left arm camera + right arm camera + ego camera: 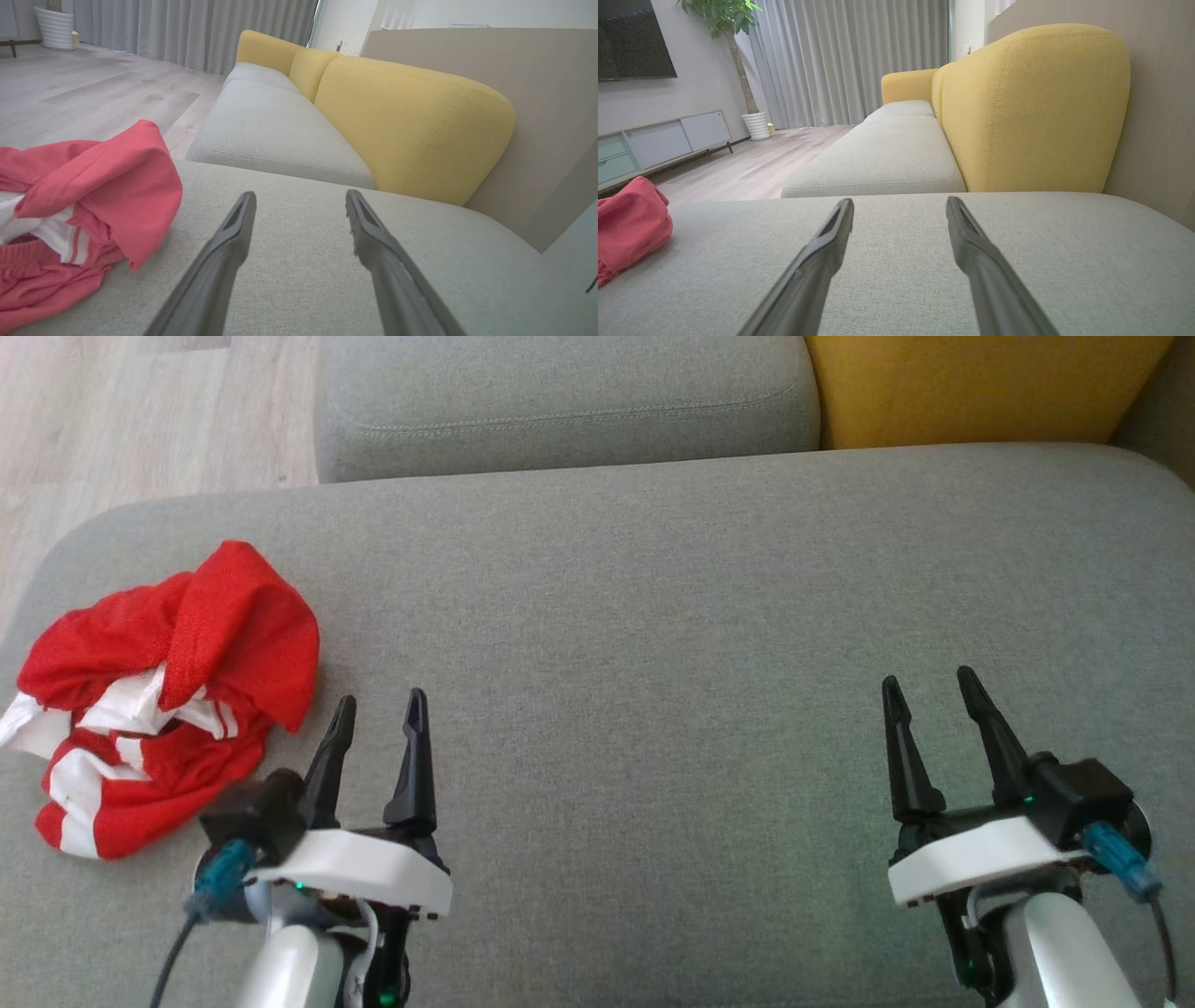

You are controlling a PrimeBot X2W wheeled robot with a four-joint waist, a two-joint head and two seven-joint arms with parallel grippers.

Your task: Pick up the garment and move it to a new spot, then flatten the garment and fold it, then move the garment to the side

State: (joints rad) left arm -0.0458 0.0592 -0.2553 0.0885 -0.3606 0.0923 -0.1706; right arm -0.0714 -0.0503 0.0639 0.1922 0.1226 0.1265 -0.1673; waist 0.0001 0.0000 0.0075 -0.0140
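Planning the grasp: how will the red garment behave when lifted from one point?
Probably floppy: the red garment lies crumpled in soft folds, so it should drape and unfurl. Likely light, since the fabric looks thin. Unlikely to roll.

A crumpled red-and-white garment (159, 695) lies near the left end of the grey sofa cushion (653, 616).

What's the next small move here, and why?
Probably swing the left gripper left onto the red garment: it lies crumpled and untouched at the left end of the cushion, that gripper is open and nearest, the right gripper far off.
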